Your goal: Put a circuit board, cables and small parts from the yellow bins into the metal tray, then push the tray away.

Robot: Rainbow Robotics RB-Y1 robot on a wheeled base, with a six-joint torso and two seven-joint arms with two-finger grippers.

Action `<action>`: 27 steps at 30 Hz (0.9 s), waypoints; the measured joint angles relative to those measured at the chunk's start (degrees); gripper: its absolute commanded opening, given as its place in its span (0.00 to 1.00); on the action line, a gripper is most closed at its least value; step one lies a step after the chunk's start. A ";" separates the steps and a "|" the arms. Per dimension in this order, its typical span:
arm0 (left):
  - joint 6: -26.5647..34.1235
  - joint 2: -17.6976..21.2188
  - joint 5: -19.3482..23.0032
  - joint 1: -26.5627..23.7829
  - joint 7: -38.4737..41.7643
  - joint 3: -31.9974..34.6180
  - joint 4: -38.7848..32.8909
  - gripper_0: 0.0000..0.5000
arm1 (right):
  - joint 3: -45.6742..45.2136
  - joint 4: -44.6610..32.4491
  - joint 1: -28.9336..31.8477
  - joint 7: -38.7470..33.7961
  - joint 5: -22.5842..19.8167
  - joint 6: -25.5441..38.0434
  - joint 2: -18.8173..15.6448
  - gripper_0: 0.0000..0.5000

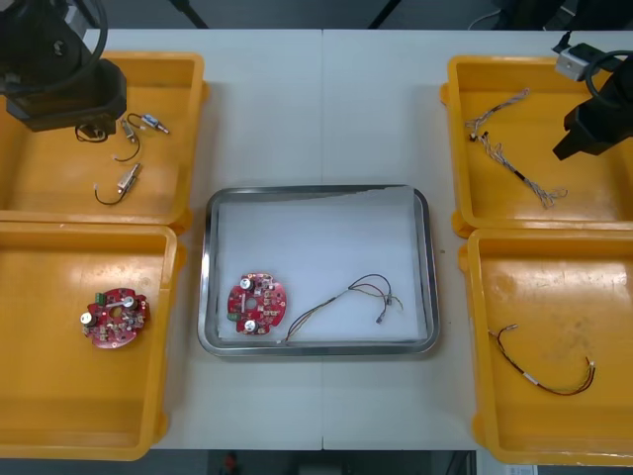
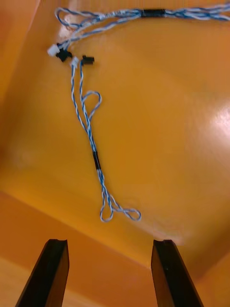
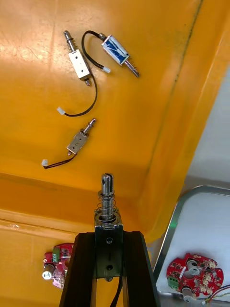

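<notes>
Left tool [image 3: 109, 240] clamps a small metal part [image 3: 108, 206] (right tool [image 2: 110, 242] spread).

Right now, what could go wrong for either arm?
1. The left gripper, above the far left bin, pinches a small part by its base. The sprung end sticks out past the fingers, so it may tilt or slip on the way to the tray.
2. The right gripper hangs open over the blue and white cables. Their plugs lie close together, so lifting one may drag the other.
</notes>
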 measured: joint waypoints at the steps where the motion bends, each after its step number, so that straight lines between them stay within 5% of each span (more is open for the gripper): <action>1: 0.53 -0.32 -0.23 0.00 0.33 0.00 -0.71 0.00 | 0.00 0.70 -0.08 0.11 0.13 -0.73 0.56 1.00; 13: 4.32 -8.64 -8.38 1.88 19.64 0.00 -9.55 0.00 | 0.15 10.93 -0.78 11.78 0.93 -9.10 5.54 1.00; 27: 4.86 -17.48 -18.55 9.57 20.10 0.00 -14.51 0.00 | 8.43 14.18 -1.71 11.79 0.83 -15.47 7.12 1.00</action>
